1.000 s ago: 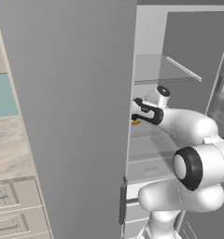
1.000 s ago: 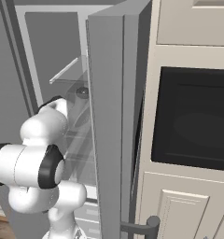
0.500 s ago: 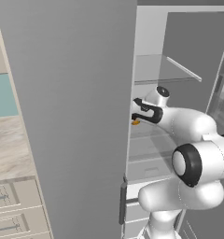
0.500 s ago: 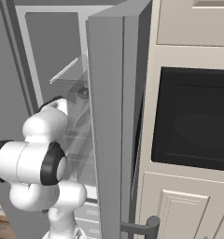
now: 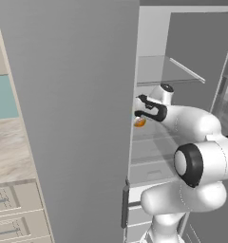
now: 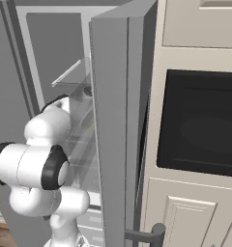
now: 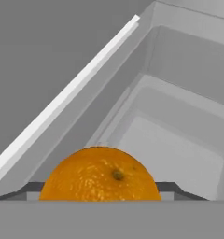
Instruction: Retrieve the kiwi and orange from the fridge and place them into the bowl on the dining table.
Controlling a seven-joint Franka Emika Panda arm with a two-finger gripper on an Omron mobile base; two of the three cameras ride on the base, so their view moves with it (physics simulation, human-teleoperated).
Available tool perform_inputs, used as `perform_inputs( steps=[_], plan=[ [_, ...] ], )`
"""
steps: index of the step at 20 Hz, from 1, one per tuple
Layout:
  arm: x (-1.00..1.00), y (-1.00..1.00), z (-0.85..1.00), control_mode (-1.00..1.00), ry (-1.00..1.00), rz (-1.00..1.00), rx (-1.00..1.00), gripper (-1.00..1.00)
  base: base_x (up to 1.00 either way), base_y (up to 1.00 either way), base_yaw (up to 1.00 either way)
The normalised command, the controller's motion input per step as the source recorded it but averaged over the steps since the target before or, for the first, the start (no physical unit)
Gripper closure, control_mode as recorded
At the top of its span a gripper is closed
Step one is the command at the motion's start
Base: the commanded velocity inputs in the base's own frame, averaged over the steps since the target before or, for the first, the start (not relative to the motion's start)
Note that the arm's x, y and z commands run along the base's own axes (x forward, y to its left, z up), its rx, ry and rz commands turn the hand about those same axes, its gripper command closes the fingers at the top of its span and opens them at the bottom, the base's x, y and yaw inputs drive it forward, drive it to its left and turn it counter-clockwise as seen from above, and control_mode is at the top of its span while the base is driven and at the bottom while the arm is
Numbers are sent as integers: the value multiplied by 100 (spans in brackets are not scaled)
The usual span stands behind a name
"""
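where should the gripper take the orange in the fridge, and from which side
Across its widest middle, one finger on each flank. The orange is a plain ball on a fridge shelf, so coming straight down from above, as the gripper is lined up now, probably suits best.

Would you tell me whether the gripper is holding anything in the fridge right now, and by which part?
The orange sits between the gripper's two fingers, one at each side of it, but whether they already clamp it cannot be told.
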Motion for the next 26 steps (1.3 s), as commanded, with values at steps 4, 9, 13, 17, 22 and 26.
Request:
perform_inputs(
  steps=[4,9,13,17,22,26],
  plan=[
    [-100,-98,-13,-100,-6,-12,0,100,0,0,0],
    [-100,-33,-10,-100,-27,-4,-3,100,0,0,0],
    [-100,42,48,-100,-20,0,-12,100,0,0,0],
    [-100,38,70,-100,-10,1,-15,100,0,0,0],
    [-100,13,78,-100,0,0,-14,100,0,0,0],
    [-100,0,87,-100,0,0,-10,100,0,0,0]
  ],
)
